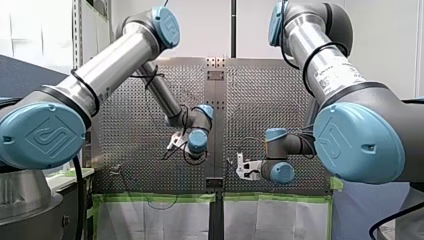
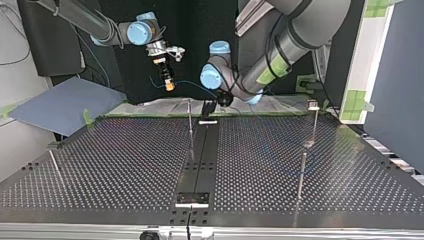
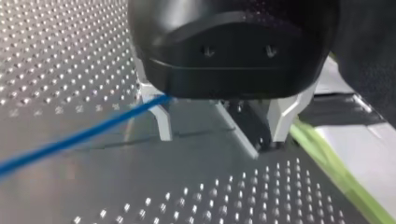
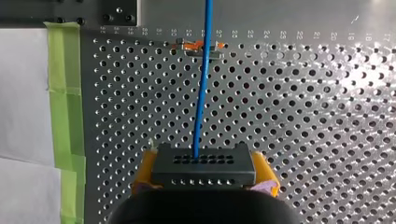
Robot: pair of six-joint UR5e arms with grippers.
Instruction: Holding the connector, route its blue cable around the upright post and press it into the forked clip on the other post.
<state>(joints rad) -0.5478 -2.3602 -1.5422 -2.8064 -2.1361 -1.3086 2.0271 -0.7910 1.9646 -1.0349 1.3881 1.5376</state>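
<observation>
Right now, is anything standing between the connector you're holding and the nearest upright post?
Nothing visible does. My right gripper holds the connector in the air, and only open space lies between it and the thin post.

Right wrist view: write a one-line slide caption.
My right gripper clamps the connector between yellow pads; its blue cable runs ahead over the perforated table, passing an orange clip.

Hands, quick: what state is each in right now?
My left hand: open, holding nothing; blue cable runs past it.
My right hand: closed on the connector.
</observation>
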